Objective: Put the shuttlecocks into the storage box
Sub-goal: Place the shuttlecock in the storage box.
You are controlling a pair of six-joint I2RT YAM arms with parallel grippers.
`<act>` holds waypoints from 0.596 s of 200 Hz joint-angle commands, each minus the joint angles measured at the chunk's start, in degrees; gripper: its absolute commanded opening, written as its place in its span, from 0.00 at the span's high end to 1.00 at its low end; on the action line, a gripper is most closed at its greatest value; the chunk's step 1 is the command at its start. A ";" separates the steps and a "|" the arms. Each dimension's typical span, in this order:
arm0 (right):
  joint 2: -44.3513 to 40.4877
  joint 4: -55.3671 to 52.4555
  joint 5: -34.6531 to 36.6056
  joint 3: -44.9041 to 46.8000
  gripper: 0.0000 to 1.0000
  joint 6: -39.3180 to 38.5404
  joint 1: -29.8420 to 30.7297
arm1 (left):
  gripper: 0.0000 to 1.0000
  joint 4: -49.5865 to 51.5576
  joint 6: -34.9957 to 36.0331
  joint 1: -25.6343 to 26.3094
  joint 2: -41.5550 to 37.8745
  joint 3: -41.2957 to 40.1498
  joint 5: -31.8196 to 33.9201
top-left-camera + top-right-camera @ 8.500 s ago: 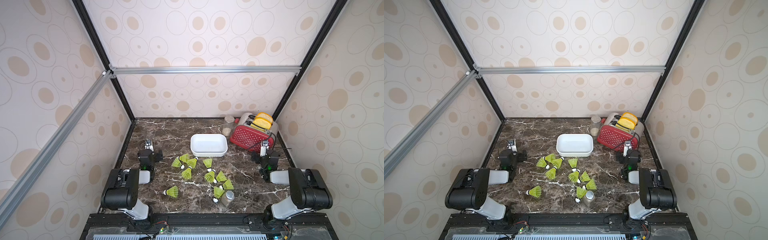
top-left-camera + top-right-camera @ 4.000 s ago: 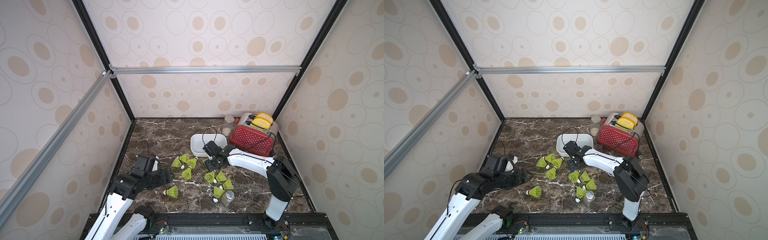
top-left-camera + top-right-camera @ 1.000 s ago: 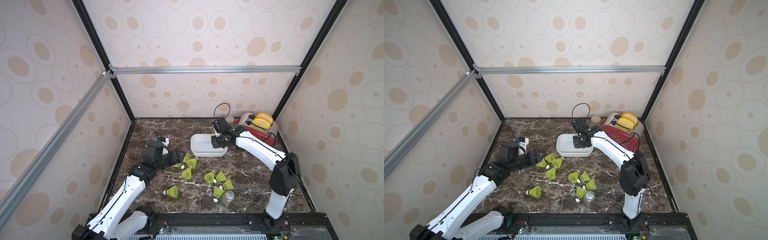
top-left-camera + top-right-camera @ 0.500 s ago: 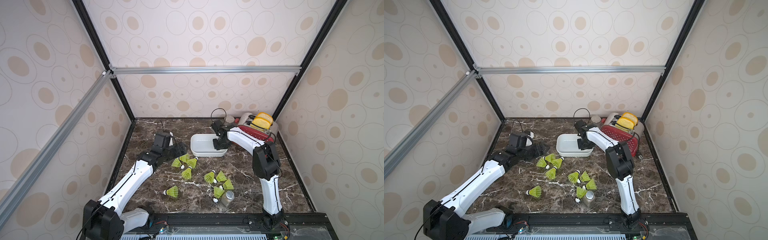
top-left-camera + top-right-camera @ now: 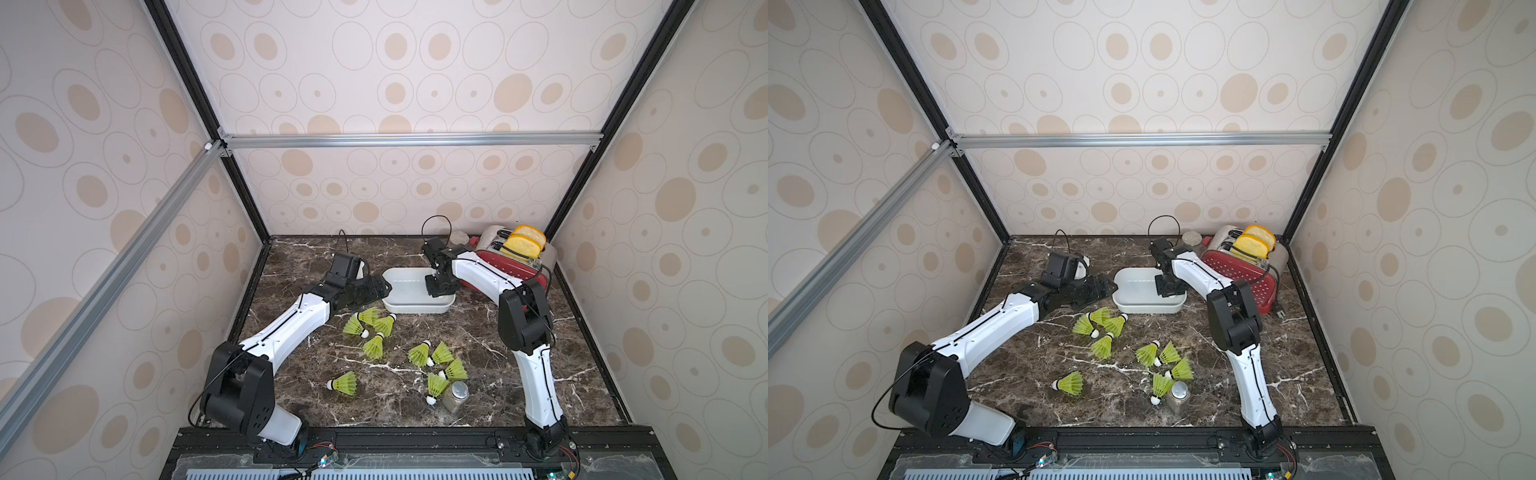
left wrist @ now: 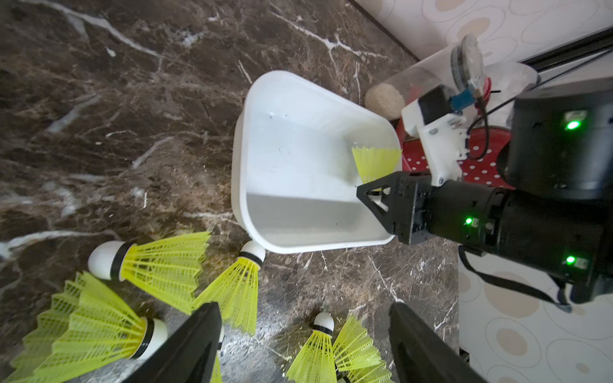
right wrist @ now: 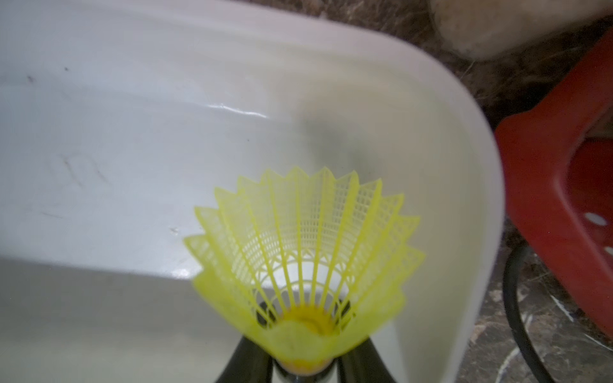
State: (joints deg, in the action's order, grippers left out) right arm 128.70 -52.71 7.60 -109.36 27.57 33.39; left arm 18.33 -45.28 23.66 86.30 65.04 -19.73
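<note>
shuttlecock (image 7: 305, 238) in right end effector (image 7: 303, 364), over storage box (image 7: 464, 172)

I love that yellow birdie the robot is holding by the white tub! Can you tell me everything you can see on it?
The shuttlecock is neon yellow-green and looks like plastic. Its cone skirt is a fine net with thin ribs and a zigzag edge, opening away from the right gripper, whose two black fingers pinch its narrow end. The rounded tip is mostly hidden between them. It hangs inside the storage box, at the end by the red toaster. Whether the skirt touches the box cannot be told.
</note>
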 commanded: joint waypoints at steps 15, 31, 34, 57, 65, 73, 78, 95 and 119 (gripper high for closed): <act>2.40 -3.21 1.55 -2.06 0.70 -0.35 -0.27 | 0.18 -3.88 -0.04 0.76 1.86 4.44 -1.44; 2.82 -3.37 1.79 -2.13 0.69 -0.36 -0.41 | 0.18 -5.23 -0.25 0.86 2.59 4.99 -1.63; 2.86 -3.37 1.74 -2.09 0.69 -0.38 -0.42 | 0.18 -5.43 -0.34 0.86 2.71 5.03 -1.70; 3.28 -3.57 1.74 -2.41 0.69 -0.41 -0.54 | 0.18 -6.33 -0.77 0.95 3.72 5.54 -2.06; 3.58 -3.94 1.75 -2.82 0.68 -0.24 -0.48 | 0.17 -6.55 -0.94 0.95 4.03 5.66 -2.24; 3.95 -4.36 1.88 -3.32 0.67 -0.17 -0.56 | 0.18 -6.56 -1.12 0.95 4.25 5.80 -2.33; 4.15 -4.66 2.05 -3.67 0.67 -0.10 -0.54 | 0.18 -6.55 -1.24 1.03 4.39 5.93 -2.33; 4.82 -5.33 2.12 -4.69 0.65 0.03 -0.50 | 0.18 -6.70 -1.24 1.08 4.45 5.98 -2.33; 5.49 -5.94 2.20 -5.90 0.60 0.36 -0.54 | 0.17 -6.34 -1.06 1.13 4.37 5.72 -2.26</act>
State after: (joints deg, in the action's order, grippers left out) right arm 132.70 -55.96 8.99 -113.40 27.44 33.08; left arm 12.67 -45.87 24.27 90.54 68.73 -21.61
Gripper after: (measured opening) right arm 0.385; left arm 0.825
